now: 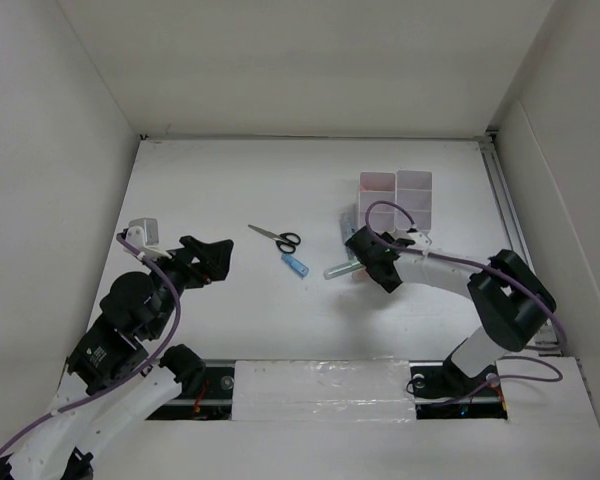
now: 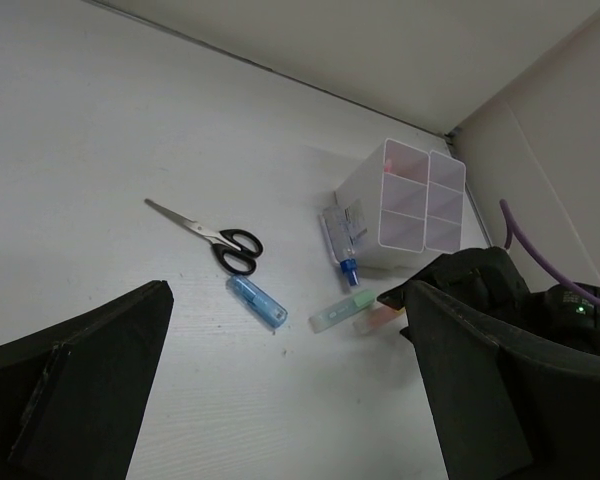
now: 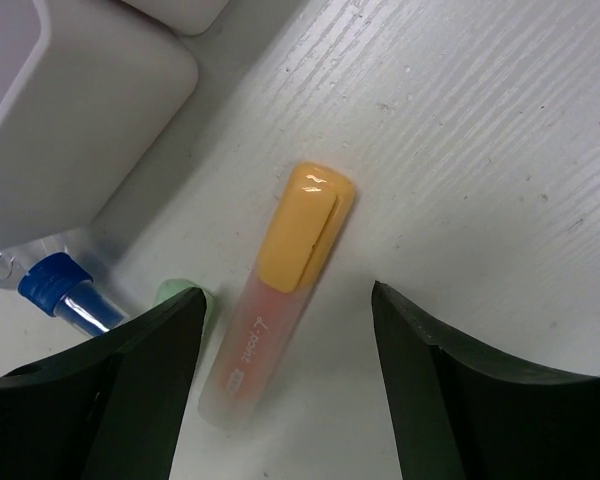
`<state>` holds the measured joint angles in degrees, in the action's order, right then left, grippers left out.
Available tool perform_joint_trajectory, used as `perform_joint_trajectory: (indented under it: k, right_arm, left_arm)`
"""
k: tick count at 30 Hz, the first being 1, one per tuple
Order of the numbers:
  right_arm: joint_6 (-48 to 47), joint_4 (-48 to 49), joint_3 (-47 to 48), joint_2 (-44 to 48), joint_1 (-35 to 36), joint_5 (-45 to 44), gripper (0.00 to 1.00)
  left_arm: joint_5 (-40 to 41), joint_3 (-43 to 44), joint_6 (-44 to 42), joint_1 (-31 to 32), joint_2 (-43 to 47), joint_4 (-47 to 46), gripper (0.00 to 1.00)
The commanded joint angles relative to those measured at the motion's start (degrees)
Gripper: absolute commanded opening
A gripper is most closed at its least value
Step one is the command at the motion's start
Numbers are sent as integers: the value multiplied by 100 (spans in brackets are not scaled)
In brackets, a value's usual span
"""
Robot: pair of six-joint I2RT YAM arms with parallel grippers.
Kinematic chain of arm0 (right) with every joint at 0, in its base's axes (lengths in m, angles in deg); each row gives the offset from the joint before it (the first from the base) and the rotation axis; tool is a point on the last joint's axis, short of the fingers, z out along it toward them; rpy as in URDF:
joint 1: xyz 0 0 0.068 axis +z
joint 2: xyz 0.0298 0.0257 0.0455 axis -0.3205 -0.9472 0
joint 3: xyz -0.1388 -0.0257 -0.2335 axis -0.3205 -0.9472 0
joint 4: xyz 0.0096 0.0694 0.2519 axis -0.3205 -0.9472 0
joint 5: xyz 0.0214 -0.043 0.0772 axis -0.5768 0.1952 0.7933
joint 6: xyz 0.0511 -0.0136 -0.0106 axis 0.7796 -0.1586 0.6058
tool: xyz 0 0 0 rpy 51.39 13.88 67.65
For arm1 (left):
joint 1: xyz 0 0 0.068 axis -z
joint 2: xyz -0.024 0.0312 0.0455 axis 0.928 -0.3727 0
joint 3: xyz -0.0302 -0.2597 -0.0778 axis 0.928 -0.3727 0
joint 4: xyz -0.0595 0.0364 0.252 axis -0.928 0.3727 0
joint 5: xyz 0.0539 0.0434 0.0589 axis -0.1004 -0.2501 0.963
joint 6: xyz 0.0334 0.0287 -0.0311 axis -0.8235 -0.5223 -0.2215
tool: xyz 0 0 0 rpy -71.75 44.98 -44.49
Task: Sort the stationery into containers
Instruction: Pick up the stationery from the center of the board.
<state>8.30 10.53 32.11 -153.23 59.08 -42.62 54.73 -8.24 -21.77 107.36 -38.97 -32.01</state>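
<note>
A white worktop (image 1: 230,190) with faint wood grain sits between plain white walls (image 1: 310,60). A pale glossy strip (image 1: 320,390), perhaps tape, runs along its near edge. A metal rail (image 1: 502,190) lines its right side.

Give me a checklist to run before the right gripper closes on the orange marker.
1. Right gripper open: ok.
2. Orange marker between its fingers: ok, lying flat, roughly centred.
3. Fingers low enough to grasp: cannot tell.
4. Green marker clear of the fingers: not ok, its end lies right beside one finger.
5. Organiser upright, openings up: ok.
6. Left gripper out of the way: ok, open, beyond the scissors.
</note>
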Motion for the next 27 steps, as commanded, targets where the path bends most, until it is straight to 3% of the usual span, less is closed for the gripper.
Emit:
perform_joint_trajectory:
  k: [1,8,9,17,22,25,27]
  right_arm:
    - [443,-397,183,-316,-65,307,73]
    - [514,-617,359,-853,-268,1001,61]
    - [566,-687,411,-932,-268,1071,54]
    - [620,-20,-133,-1143,-215,1572,51]
    - [488,-239,42,-1634,-57,1651,53]
    - [584,-467,104,-1697,-4,1800,14]
    - [637,-468,104,-1697,-4,1801,11]
  left_arm:
    - [29,-39,-42,-22,99,-222,100]
    - [29,-39,-42,-22,99,-222,100]
    - [29,-39,-42,-22,99,-222,100]
    - [82,-39,-42,-22,205,-222,100]
    - [82,-39,-42,-22,205,-222,100]
    - [82,-39,-42,-22,205,-170,100]
    - [134,-39,11,-22,266,-170,100]
